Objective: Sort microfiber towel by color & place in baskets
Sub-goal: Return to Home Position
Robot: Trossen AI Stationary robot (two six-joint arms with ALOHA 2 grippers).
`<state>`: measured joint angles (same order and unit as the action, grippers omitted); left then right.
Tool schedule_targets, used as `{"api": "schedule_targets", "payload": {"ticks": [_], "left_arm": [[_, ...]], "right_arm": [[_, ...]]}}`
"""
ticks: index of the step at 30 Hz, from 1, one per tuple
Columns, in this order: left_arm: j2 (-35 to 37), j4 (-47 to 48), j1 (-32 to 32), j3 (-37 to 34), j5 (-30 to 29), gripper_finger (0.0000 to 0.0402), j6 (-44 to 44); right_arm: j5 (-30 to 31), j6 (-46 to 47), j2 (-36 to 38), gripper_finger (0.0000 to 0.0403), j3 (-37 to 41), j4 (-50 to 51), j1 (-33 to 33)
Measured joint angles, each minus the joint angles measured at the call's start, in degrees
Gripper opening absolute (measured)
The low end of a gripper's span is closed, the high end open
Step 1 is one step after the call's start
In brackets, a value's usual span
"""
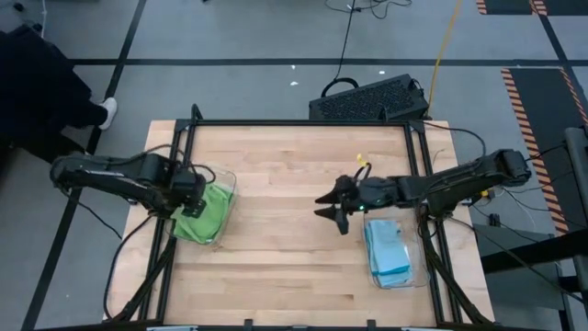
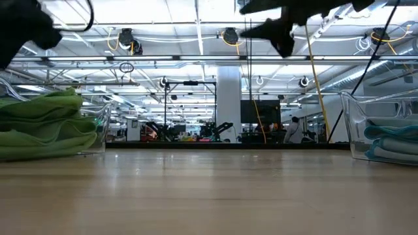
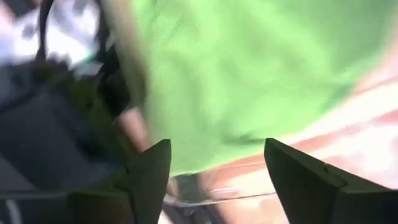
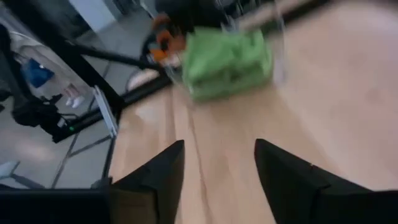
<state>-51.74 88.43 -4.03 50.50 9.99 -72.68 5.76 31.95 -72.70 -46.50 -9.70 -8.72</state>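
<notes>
From my station the sorting looked all but finished. The green towels (image 1: 209, 211) lay folded in the left bin (image 1: 231, 187), and the blue towels (image 1: 388, 253) lay folded in the right bin (image 1: 419, 268). I saw no loose cloth anywhere on the table (image 1: 285, 165). I could not count the layers in either pile, so I could not confirm that all six were in.

As I judged it, the only thing left was to bring both arms to rest. The left gripper (image 1: 190, 204) hovered over the green pile's edge, its fingers spread and holding nothing. The right gripper (image 1: 328, 208) hung above bare wood between the bins, nearer the blue one, with its fingers also parted and empty.

Seen from above, the blue pile's long axis ran from the table's far side to its near side, leaning slightly. The green pile ran much the same way but slanted more, with its near end swung toward the left edge. At table height both piles looked uneven, their folds wavy.
</notes>
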Motion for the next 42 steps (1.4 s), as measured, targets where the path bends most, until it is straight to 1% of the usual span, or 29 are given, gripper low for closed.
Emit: {"api": "schedule_targets", "payload": {"ticks": [3,5,7,10,11,12,15,18,19,22,28,32,37,40,42], "left_arm": [[0.2,-2.4,0.4,4.6,-4.5,0.0276,3.8],[0.2,-6.3,0.4,7.2,-8.3,0.0281,7.0],[0.2,-12.7,0.4,8.9,-11.5,0.0282,10.5],[0.1,-25.6,0.1,10.0,-14.6,0.0282,18.5],[0.1,-29.6,-0.1,10.1,-15.1,0.0282,21.8],[0.1,-33.3,-0.2,10.2,-15.4,0.0283,25.0],[0.1,-40.8,-0.1,10.1,-16.6,0.0283,35.2],[0.1,-45.1,-0.1,10.1,-17.2,0.0283,45.3],[0.1,-45.9,-0.1,10.1,-17.2,0.0283,48.2],[0.1,-47.4,-0.1,10.1,-16.8,0.0283,50.7],[0.1,-48.5,-0.1,10.1,-17.1,0.0283,56.4],[0.1,-48.5,-0.1,10.1,-18.9,0.0283,61.2],[0.1,-49.1,-0.1,10.1,-19.1,0.0283,62.8],[0.1,-49.4,-0.1,10.1,-19.3,0.0283,63.1],[0.1,-49.4,-0.1,10.1,-19.0,0.0283,61.7]], "right_arm": [[0.0,-6.5,3.9,0.0155,0.0,-0.3,0.7],[-1.5,-10.9,6.3,0.0124,0.0,-0.3,0.9],[-4.2,-13.7,8.6,0.0085,0.0,-0.3,1.0],[-7.1,-14.9,11.6,0.0021,0.0,-0.4,0.9],[-7.2,-15.3,12.4,0.0011,0.0,-0.4,0.6],[-6.4,-15.9,13.1,0.001,0.0,-0.4,0.3],[0.8,-17.3,14.8,0.0026,0.0,0.4,0.0],[6.8,-20.4,15.4,0.0039,0.0,1.3,0.5],[7.9,-21.2,15.4,0.0042,0.0,1.3,0.5],[7.7,-22.8,15.4,0.0045,0.0,1.3,0.9],[7.7,-22.8,15.4,0.0044,0.0,1.0,0.9],[7.7,-29.2,15.4,0.0043,0.0,1.5,0.9],[7.7,-30.5,17.4,0.0043,0.0,5.8,0.9],[7.7,-30.8,20.4,0.0043,0.0,9.3,0.9],[7.7,-31.9,22.7,0.0043,0.0,11.7,0.9]]}}
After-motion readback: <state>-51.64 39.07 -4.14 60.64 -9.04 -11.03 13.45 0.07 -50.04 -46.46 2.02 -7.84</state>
